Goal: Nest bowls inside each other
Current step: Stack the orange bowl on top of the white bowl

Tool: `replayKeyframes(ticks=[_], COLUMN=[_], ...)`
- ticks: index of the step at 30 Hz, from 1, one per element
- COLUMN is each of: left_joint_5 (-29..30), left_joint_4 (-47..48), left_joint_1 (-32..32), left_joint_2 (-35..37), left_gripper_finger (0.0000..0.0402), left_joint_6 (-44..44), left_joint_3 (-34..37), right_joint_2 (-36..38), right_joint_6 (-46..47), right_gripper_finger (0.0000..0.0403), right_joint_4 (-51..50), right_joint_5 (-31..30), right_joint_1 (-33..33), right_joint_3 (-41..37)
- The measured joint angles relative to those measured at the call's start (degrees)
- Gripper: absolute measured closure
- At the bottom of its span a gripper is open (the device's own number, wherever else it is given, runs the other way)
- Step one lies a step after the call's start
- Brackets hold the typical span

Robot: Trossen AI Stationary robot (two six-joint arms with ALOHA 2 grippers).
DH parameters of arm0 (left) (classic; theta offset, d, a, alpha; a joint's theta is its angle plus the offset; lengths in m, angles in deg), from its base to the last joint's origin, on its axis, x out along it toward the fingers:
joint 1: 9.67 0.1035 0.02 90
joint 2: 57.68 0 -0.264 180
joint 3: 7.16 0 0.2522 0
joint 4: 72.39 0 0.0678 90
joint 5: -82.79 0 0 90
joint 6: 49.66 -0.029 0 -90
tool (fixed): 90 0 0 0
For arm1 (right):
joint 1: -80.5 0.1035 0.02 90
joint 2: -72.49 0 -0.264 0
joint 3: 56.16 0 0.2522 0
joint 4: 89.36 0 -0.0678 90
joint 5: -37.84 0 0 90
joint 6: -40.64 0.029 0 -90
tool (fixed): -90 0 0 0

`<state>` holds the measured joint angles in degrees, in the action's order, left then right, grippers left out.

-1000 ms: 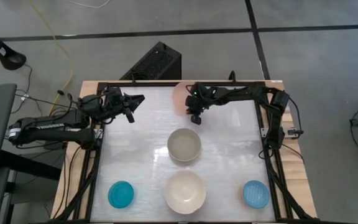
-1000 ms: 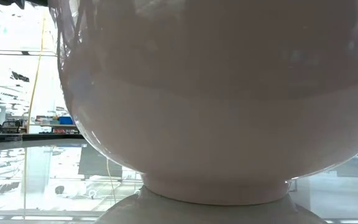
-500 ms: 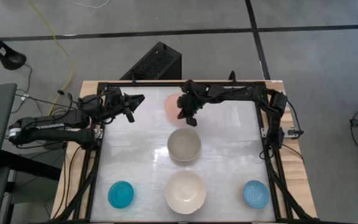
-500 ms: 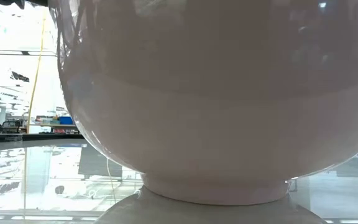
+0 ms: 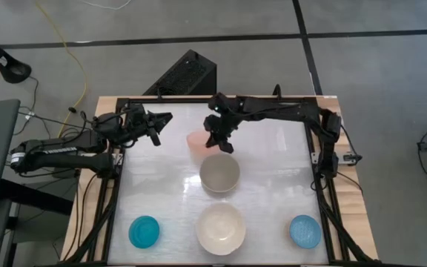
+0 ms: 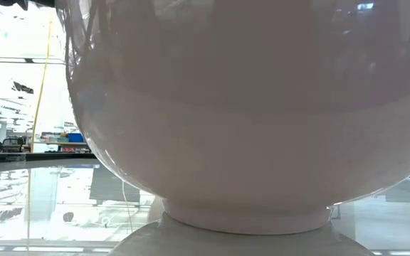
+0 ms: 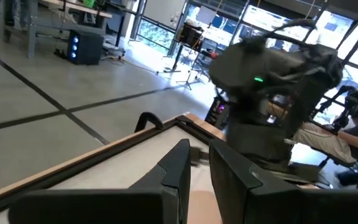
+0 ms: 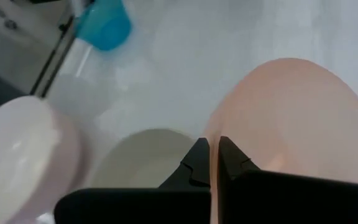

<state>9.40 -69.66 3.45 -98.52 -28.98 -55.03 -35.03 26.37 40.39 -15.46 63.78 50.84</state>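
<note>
My right gripper [image 5: 217, 141] is shut on the translucent pink bowl [image 5: 196, 142], which it holds over the table's far middle, just beyond the grey-beige bowl [image 5: 219, 174]. The cream-white bowl [image 5: 221, 228] stands on its foot near the front edge and fills the low view [image 6: 248, 142]. On the table's near left corner lies the teal-blue bowl [image 5: 144, 232], on its near right corner the light blue one [image 5: 305, 231]. My left gripper [image 5: 158, 122] waits level at the far left, with a narrow gap between its fingers [image 7: 182, 162] and nothing in it. My right gripper pinches the pink bowl's rim [image 8: 213, 138] between its two fingers, one on each side of the wall. The fingers slant down at it from the table's far right side. The bowl hangs tilted, clear of the table.
A black frame [image 5: 117, 185] runs around the white tabletop. Bare table lies between the bowls and along both sides. In the left wrist view a seated person's legs [image 7: 328, 140] show in the room beyond the table.
My right gripper has risen and swung from the far edge toward the table's left and near side, carrying the pink bowl. The bowl has left its place at the far edge, is lifted and tipped, and now hangs close beside the grey-beige bowl.
</note>
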Motion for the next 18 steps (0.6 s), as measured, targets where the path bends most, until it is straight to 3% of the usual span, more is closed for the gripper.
replayKeyframes(ticks=[10,18], left_joint_5=[1.9,2.1], left_joint_4=[0.0,0.0], left_joint_1=[0.0,0.0], left_joint_2=[0.0,0.0], left_gripper_finger=[0.0354,0.0354], left_joint_6=[-1.0,-1.6], left_joint_3=[0.0,0.0], right_joint_2=[0.0,0.1], right_joint_6=[-0.7,1.0], right_gripper_finger=[0.0403,0.0403], right_joint_4=[-10.7,-20.3], right_joint_5=[0.7,-4.0], right_joint_1=[8.2,14.0], right_joint_3=[8.9,19.0])
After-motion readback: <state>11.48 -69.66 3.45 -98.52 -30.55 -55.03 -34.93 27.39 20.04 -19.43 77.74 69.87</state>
